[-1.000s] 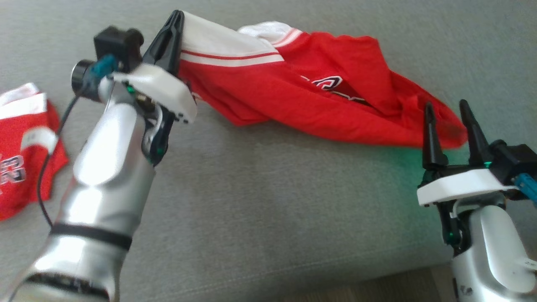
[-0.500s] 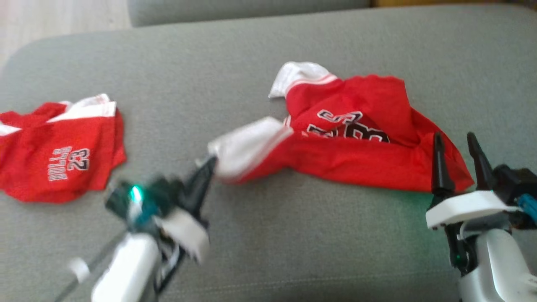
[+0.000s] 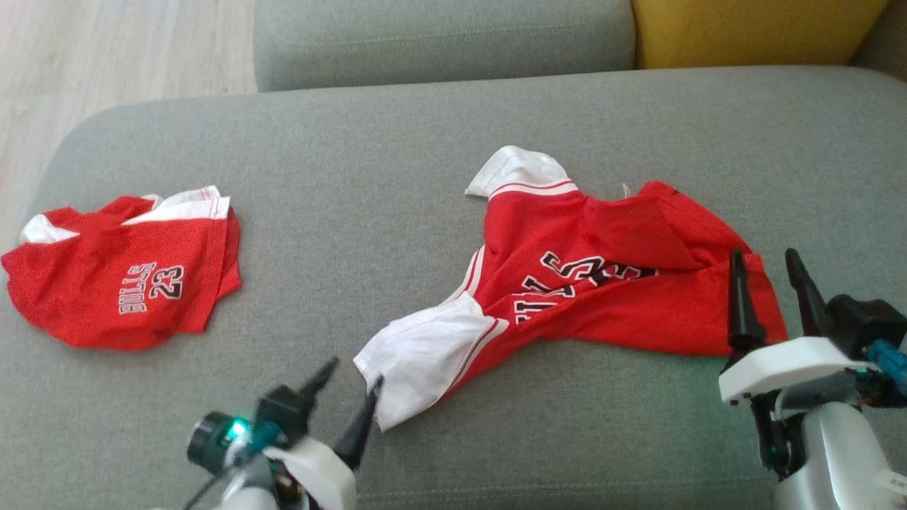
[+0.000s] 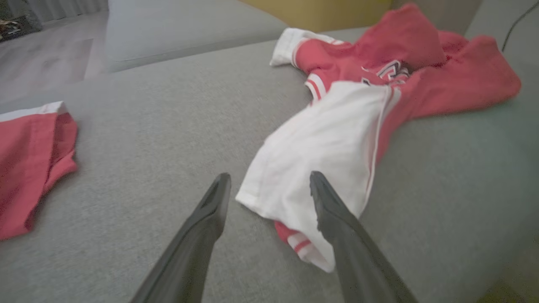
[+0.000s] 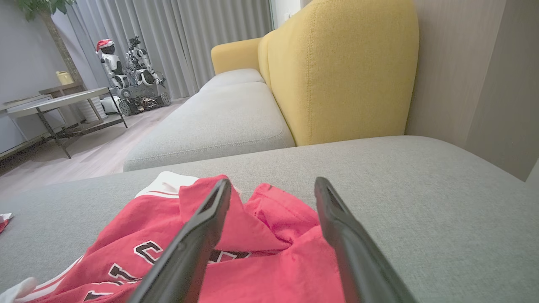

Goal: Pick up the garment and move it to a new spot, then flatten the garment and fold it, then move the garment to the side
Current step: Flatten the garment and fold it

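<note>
The head view takes in most of the grey sofa seat [image 3: 425,177]; the red jersey [image 3: 602,283] lies on it from the centre out toward 3 o'clock, a second red jersey [image 3: 134,283] lettered BULLS 23 lies well apart at 9 o'clock, and a yellow cushion [image 3: 751,28] sits at 1 o'clock. The left gripper [image 3: 354,372] at 7 o'clock has its fingers spread and holds nothing, its tips just beside the jersey's white sleeve [image 3: 425,354]; the right gripper [image 3: 764,253] at 4 o'clock is spread wide too and empty, over the jersey's red edge.

The left wrist view brings the sleeve close; its hem curls under to show red-striped trim, and one finger overlaps it, contact unclear. The right wrist view opens onto the room; curtains [image 5: 189,42], a low table [image 5: 54,101] and small robots [image 5: 126,71] stand at 10 o'clock.

The jersey is rumpled; red body, white sleeves with red stripes, one sleeve at its 12 o'clock end, the other stretched toward 7 o'clock; folds hide part of the black-and-white lettering.
</note>
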